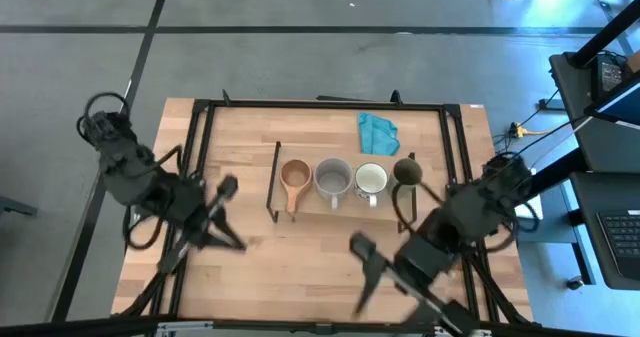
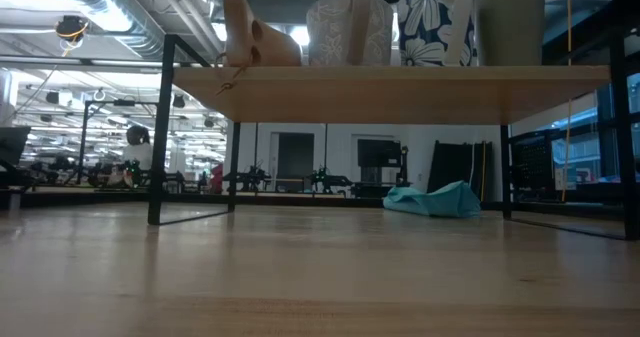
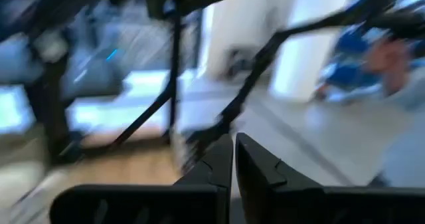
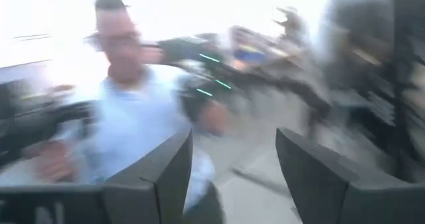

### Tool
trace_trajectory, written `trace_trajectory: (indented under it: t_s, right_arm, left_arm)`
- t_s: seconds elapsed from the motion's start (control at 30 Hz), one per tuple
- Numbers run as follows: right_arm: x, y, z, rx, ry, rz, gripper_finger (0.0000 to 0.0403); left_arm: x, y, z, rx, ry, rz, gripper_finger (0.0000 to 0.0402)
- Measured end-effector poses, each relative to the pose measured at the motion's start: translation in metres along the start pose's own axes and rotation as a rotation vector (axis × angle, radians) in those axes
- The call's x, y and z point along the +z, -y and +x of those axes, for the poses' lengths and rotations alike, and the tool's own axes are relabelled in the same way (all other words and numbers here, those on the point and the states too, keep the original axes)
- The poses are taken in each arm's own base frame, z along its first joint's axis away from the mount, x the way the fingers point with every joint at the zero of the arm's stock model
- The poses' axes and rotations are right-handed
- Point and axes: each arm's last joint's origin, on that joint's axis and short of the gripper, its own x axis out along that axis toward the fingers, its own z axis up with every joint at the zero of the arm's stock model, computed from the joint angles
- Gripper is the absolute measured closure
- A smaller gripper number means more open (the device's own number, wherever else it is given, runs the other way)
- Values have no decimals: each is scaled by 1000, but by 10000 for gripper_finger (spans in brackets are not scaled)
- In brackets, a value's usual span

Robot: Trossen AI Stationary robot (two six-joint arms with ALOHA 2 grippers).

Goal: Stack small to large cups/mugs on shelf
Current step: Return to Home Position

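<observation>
1. Beyond both claws, toward the table's far side, four cups stand in a row on the shelf (image 2: 400, 95): the brown wooden cup (image 1: 293, 180), grey mug (image 1: 333, 180), white mug (image 1: 371, 181) and olive-green cup (image 1: 406, 170).
2. The left gripper (image 3: 232, 139) has its fingers pressed together on nothing. It sits off the wooden cup's end of the row, clear of the shelf.
3. The right gripper (image 4: 234, 132) is spread and empty, on the near side of the white mug and apart from it.
4. The three glazed cups are probably rigid, fairly heavy, slippery and chip-prone, while the wooden one is likely light and less slick.
5. If a cup needed moving, pinching one wall across the rim looks safest. The wooden cup's long handle would likely tip it off balance.
</observation>
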Motion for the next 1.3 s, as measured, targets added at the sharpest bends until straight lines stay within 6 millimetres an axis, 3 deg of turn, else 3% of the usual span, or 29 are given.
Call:
trace_trajectory:
  t_s: [0.1, 0.27, 0.4, 0.53, 0.67, 0.8, 0.9, 1.0, 1.17, 1.3]
  right_arm:
    - [-9, 2, 19, 164, 35, -81, 185]
    - [-41, 21, 45, 43, -39, 15, 185]
    - [-39, 36, 44, 27, -31, 8, 185]
    - [-39, 59, 43, 40, -27, -5, 185]
    - [-54, 85, 46, 134, -15, 0, 185]
    - [-73, 114, 42, 28, -116, 107, 185]
    - [-74, 139, 28, -60, -150, 149, 185]
    - [-61, 153, 0, -110, -131, 145, 185]
    - [-48, 152, -58, -217, -93, 127, 185]
    - [-42, 130, -103, -322, 4, 71, 185]
  left_arm:
    - [-10, 17, 11, -156, 131, 38, 382]
    - [-23, 29, 8, -420, 245, 98, 375]
    - [-38, 26, 4, -469, 225, 116, 374]
    - [-41, 22, -10, -591, 392, 134, 374]
    - [-64, 13, -21, -617, 423, 136, 374]
    - [-82, 1, -42, -592, 438, 128, 374]
    - [-95, -8, -58, -591, 449, 120, 374]
    - [-107, -18, -76, -562, 463, 110, 374]
    - [-121, -34, -108, -551, 534, 89, 374]
    - [-130, -44, -129, -549, 540, 85, 374]
